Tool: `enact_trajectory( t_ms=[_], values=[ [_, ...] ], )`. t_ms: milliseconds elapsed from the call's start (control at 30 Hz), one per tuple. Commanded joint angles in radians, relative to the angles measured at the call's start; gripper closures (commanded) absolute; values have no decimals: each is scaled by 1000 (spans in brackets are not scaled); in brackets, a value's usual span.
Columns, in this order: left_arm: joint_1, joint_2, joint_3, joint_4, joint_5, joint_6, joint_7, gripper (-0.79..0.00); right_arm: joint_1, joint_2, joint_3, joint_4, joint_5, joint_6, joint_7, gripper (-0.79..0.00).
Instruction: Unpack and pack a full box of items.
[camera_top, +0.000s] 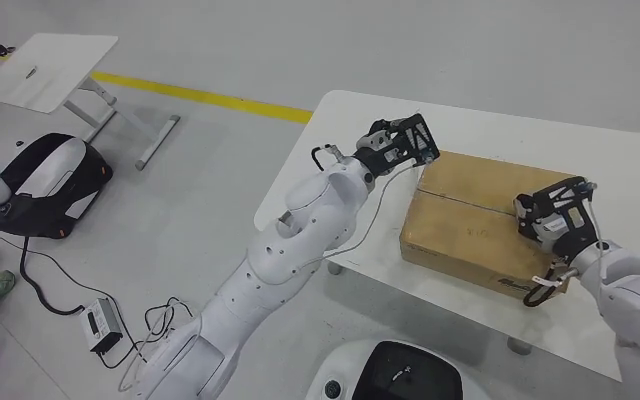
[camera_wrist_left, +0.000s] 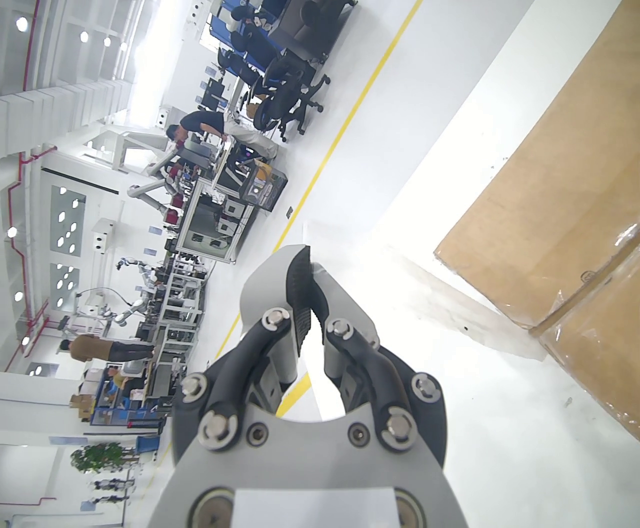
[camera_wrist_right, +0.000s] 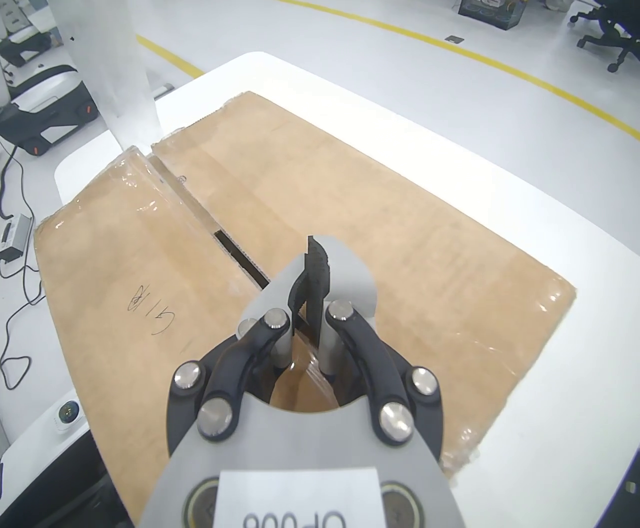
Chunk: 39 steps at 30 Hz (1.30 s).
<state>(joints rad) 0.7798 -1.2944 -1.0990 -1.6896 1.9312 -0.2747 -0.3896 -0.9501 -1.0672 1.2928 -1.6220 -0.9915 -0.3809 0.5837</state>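
Observation:
A closed brown cardboard box (camera_top: 470, 215) lies on the white table (camera_top: 340, 130). Its two top flaps meet at a seam (camera_wrist_right: 240, 256) covered with clear tape, and a dark slit shows along part of it. My left gripper (camera_top: 412, 142) hangs shut beside the box's far left corner, over bare table; in the left wrist view its pads (camera_wrist_left: 300, 280) meet with nothing between them, and the box (camera_wrist_left: 550, 200) lies off to one side. My right gripper (camera_top: 557, 212) is shut just above the box top (camera_wrist_right: 425, 260) at its right end, in line with the seam (camera_top: 465, 203).
The table's rounded edge (camera_wrist_right: 500, 165) runs close around the box. On the floor to the left stand a small white folding table (camera_top: 55, 70) and a black-and-white machine (camera_top: 50, 185) with cables. A yellow floor line (camera_top: 200, 95) runs behind.

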Motion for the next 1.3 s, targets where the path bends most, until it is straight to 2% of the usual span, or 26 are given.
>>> enact_trajectory(
  t_ms=[0, 233, 400, 667, 933, 1133, 1167, 1267],
  values=[
    [3, -1, -3, -2, -1, 1, 1, 0, 1, 0, 4, 2, 8, 7, -10, 0],
    [3, -3, -8, 3, 6, -21, 4, 0, -18, 3, 65, -62, 64, 43, -61, 0],
    [5, -5, -16, 15, -2, -28, 13, 0, -56, 12, 98, -96, 119, -12, 8, 0],
    [4, -6, -33, 19, -26, -43, 50, 0, -52, 11, 50, -40, 65, -27, 21, 0],
    [-41, -22, 23, 48, -36, -52, 70, 0, -33, 4, 25, -10, 74, -1, -15, 0],
    [-67, -33, 68, 59, -26, -55, 84, 0, -38, 9, 93, -84, 119, 57, -31, 0],
    [-68, -35, 73, 60, -26, -57, 88, -86, -41, 11, 108, -101, 109, 63, -25, 0],
    [-71, -39, 87, 66, -29, -68, 95, -145, -52, 17, 160, -132, 116, 78, -17, 0]
  ],
)
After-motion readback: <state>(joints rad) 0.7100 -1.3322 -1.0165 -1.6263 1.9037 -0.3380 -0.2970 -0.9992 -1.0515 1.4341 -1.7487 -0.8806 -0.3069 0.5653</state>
